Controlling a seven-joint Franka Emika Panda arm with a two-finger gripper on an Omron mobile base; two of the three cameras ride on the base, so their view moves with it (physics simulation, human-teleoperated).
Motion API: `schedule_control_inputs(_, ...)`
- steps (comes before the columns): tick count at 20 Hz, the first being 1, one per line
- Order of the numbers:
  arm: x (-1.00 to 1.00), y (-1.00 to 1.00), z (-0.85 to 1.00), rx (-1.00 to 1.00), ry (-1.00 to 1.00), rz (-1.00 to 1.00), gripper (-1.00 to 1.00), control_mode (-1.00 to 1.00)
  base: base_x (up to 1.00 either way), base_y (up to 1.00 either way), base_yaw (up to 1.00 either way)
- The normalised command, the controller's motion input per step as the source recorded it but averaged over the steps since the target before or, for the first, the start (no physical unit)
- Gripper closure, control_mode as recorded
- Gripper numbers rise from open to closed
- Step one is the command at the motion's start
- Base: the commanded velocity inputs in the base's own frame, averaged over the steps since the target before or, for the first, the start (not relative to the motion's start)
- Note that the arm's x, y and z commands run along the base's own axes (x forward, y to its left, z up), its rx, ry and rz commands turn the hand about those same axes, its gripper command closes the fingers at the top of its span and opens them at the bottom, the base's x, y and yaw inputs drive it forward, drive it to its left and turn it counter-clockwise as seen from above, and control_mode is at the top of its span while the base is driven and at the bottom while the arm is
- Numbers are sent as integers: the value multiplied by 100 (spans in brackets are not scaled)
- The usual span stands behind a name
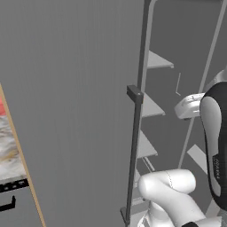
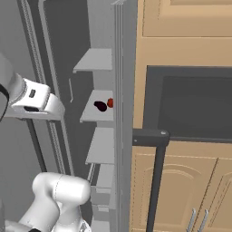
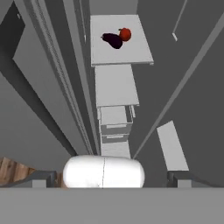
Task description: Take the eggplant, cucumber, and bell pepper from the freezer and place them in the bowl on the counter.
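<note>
Hand view puts the eggplant (image 3: 113, 40) on a light grey shelf (image 3: 120, 52) inside the open freezer (image 3: 197, 87), with the bell pepper (image 3: 125, 33) touching or just beside it at the shelf's back. Right base view shows the same pair, eggplant (image 2: 100, 106) toward the front and bell pepper (image 2: 110, 103) half hidden by the edge of the freezer wall. I cannot make out the cucumber, so it may lie somewhere hidden.

The pincer (image 3: 112, 178) has its jaws spread wide and holds nothing; it hangs well apart from the shelf, with open space between.

Risks, as I judge them: the two vegetables sit so close that closing on the eggplant could nudge the bell pepper off the shelf or pinch both. The opening is narrow, so the arm could clip the door (image 1: 75, 111) or a shelf edge on the way in. The rounded, smooth eggplant could also slip from a shallow grip.
</note>
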Motion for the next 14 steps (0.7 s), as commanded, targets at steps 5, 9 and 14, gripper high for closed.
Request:
schedule_control_inputs(5, 36, -12, -35, 0, 0, 10, -100, -100, 0, 0, 0)
schedule_control_inputs(9, 32, -2, -47, 0, 0, 8, -100, -100, 0, 0, 0)
schedule_control_inputs(14, 30, 0, -39, 1, 0, 7, -100, -100, 0, 0, 0)
